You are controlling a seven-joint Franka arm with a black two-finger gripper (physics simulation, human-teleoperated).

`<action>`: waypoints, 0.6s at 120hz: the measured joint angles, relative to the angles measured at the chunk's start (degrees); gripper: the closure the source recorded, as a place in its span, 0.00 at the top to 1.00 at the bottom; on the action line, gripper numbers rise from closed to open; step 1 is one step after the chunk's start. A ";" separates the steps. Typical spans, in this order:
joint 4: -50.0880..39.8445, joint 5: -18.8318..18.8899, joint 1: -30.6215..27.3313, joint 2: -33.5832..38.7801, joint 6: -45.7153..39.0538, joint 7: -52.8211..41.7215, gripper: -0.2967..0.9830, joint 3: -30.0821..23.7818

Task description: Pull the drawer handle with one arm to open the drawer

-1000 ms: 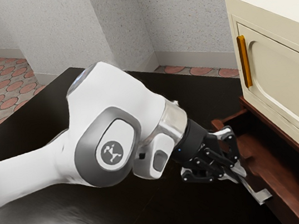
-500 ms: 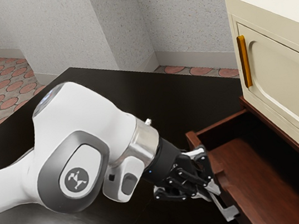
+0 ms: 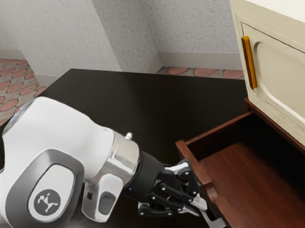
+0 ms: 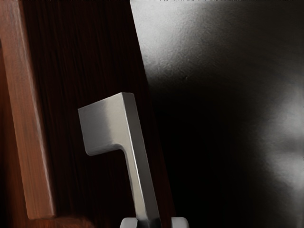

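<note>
Gripping the handle (image 3: 217, 226) of an opened drawer (image 3: 239, 173)

The silver handle is on the drawer's front and lies right at the tip of the black gripper (image 3: 201, 208), whose two fingers are closed on its bar, one to each side. In the wrist view the bar runs down between the fingertips, while the bracket at one end juts clear of the grip and turns in to meet the dark wooden front. In the exterior view that same end pokes out just past the fingertips, nearer the viewer than they are.

Behind the handle, the reddish-brown drawer stands well out, so that much of its inner floor can be seen. The white arm (image 3: 50, 138) comes toward the handle from the exterior view's left, with its hand tilted down to the bar.

Above the handle and farther to the exterior view's right is a cream cabinet (image 3: 294, 27), set over the drawer. A narrow amber pull (image 3: 249, 62) is fixed upright on its face, well apart from the handle. The black tabletop (image 3: 162, 101) spreads beside and beyond the handle. Farthest from it are a speckled pale wall (image 3: 66, 35) and a floor of reddish patterned tiles (image 3: 0, 93).
</note>
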State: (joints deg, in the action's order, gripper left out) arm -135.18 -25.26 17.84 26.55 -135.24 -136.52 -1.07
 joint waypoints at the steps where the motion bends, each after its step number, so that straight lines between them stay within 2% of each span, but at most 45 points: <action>1: -0.07 0.01 0.00 0.07 0.01 0.01 0.21 0.01; 50: -2.16 0.26 -0.04 2.36 0.27 0.47 0.23 0.12; 72: -2.13 0.48 -0.09 2.36 0.45 0.69 0.31 0.86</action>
State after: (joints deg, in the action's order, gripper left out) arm -137.31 -24.79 17.75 28.91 -134.79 -135.82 -0.21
